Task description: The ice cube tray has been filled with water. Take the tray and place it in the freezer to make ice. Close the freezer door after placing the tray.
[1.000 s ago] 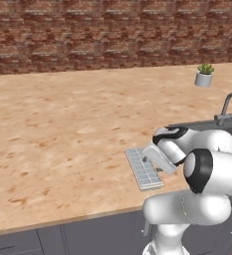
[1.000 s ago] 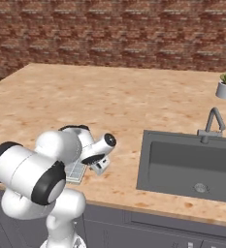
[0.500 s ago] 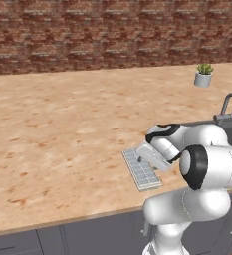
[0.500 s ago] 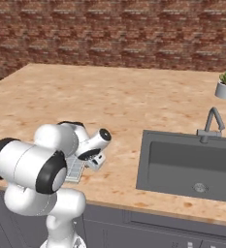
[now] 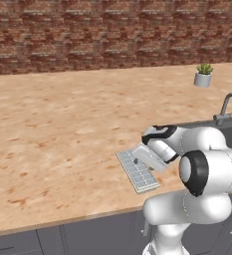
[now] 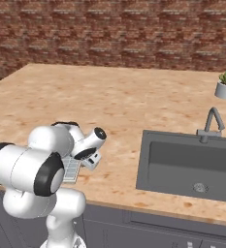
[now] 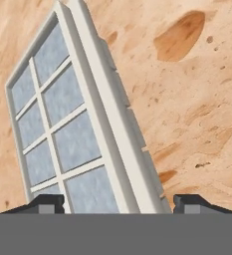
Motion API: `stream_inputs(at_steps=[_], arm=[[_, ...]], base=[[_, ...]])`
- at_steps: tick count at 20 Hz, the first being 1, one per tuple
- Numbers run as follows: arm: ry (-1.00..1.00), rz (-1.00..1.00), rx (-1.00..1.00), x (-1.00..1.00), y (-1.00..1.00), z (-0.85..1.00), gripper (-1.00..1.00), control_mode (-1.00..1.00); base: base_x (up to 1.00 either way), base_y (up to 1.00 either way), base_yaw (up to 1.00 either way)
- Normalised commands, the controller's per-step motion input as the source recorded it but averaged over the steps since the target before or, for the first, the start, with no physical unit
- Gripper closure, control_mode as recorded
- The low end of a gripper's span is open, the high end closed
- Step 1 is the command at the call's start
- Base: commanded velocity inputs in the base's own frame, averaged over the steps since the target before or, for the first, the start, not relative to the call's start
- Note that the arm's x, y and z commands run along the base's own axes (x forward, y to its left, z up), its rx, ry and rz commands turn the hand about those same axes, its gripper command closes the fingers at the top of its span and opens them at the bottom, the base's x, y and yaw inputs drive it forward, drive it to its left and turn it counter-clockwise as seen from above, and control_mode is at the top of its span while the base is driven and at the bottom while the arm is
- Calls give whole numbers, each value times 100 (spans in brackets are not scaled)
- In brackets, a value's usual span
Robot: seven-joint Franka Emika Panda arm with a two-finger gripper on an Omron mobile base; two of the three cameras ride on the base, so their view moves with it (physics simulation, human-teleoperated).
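The ice cube tray [image 5: 137,172] lies flat on the wooden counter near its front edge, a pale grid of water-filled cells. My gripper [image 5: 146,160] is down over its far end, the hand pointing at the counter. In the hand view the tray [image 7: 72,124] runs up and away between my gripper's [image 7: 117,204] dark fingertips [image 7: 43,203], the left one over its cells and the right one just beyond its right edge; a thin gap shows beside the right tip. From the right base view the tray [image 6: 72,169] peeks out under the hand. The freezer and its door are out of view.
A grey sink [image 6: 192,164] with a faucet [image 6: 209,123] is set into the counter [image 5: 62,124] to the right of the arm. A small potted plant [image 5: 203,75] stands at the back right by the brick wall. The counter's front edge runs just below the tray.
The fingers stand about as far apart as before. The hand has shifted slightly left over the tray, which still lies on the counter.
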Motion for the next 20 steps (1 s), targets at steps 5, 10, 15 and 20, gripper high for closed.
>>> stream_inputs(at_steps=[5,10,15,20], arm=[[0,0,0,0,0,2,100,-100],[3,0,0,4,0,43,100,-100],[11,0,0,1,0,45,100,-100],[12,-1,0,0,0,21,100,-100]], base=[[0,0,0],[0,0,0],[0,0,0],[0,0,0]])
